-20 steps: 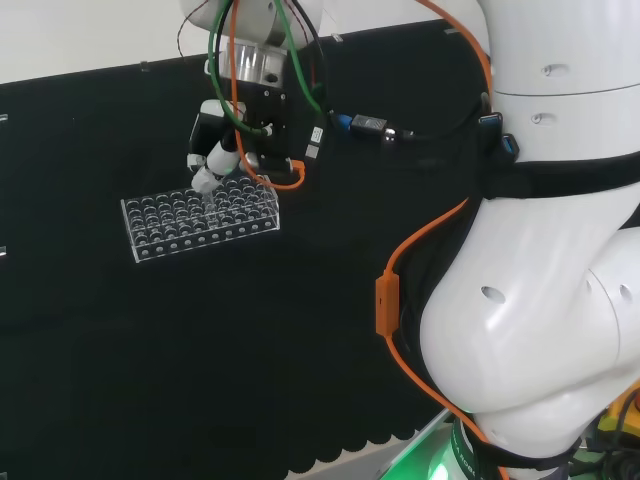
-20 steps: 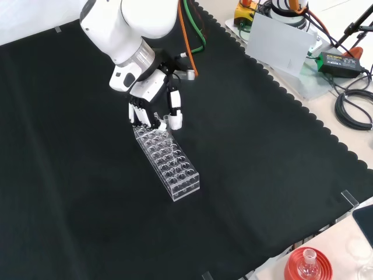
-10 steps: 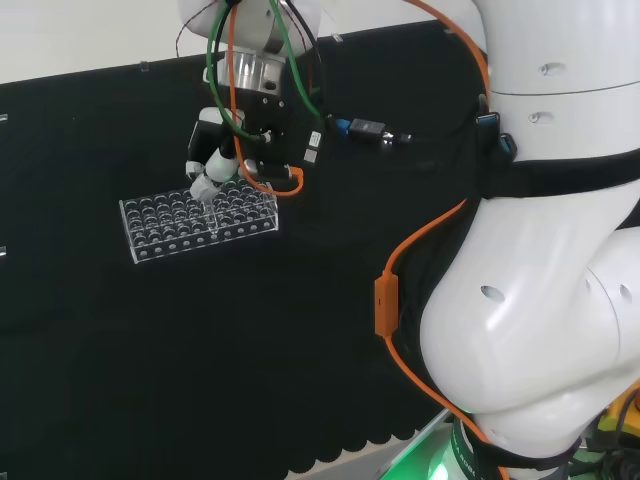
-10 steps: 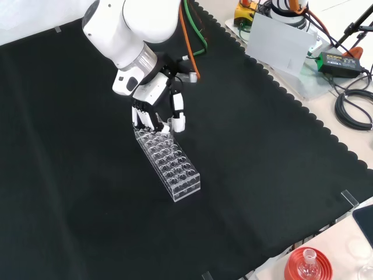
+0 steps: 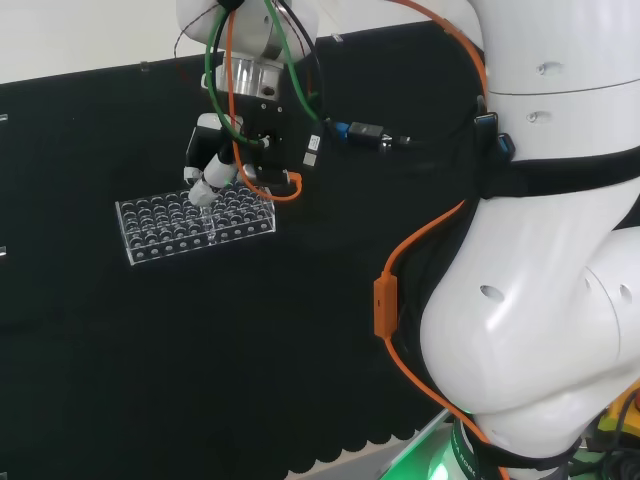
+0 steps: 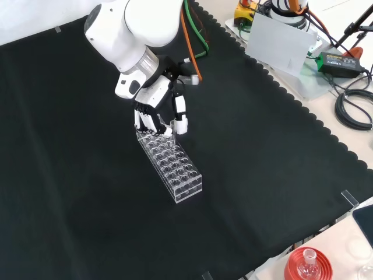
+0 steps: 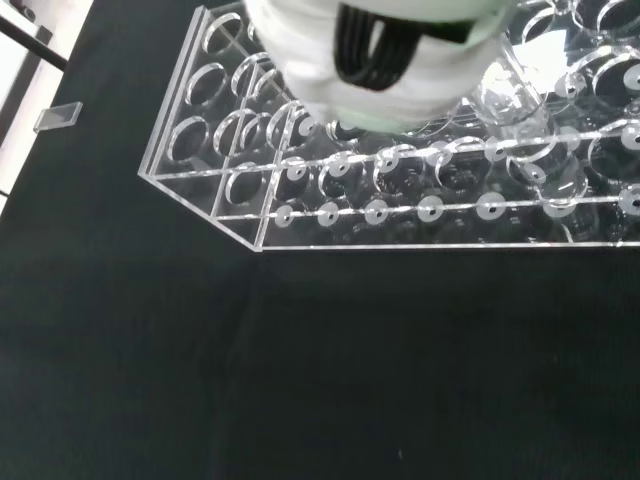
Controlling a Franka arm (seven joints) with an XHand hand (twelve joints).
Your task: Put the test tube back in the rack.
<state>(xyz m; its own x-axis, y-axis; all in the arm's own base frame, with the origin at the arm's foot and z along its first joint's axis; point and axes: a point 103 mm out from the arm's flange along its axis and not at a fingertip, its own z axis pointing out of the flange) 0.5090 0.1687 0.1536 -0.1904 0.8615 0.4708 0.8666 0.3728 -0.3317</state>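
Your robot hand (image 6: 156,111) hangs over the far end of the clear plastic rack (image 6: 170,163) on the black-draped table (image 6: 70,192). In the front view that end points to about 11 o'clock and the free end to 5 o'clock. The fingers (image 6: 182,116) curl downward, their white tips just above the rack's top holes, and they pinch a clear test tube (image 6: 171,127) that stands roughly upright between them, its lower end down among the rack's holes. How deep it sits you cannot tell from these pictures.

In the head view the robot hand (image 5: 212,172) sits over the middle of the rack's (image 5: 190,228) top edge, with the tube (image 5: 205,205) showing as a faint glassy streak below the white fingertip. Orange and green cables loop around the wrist above it.

The wrist view looks past a blurred white part of the robot hand (image 7: 380,60) onto the rack's (image 7: 400,190) rows of round holes, where the tube's (image 7: 510,100) rounded glass shows among the openings.

At the front view's 5 o'clock corner, off the cloth, a small flask (image 6: 307,263) rests on a red ribbed stand (image 6: 294,269). No lettering or label on the rack or tube can be read.
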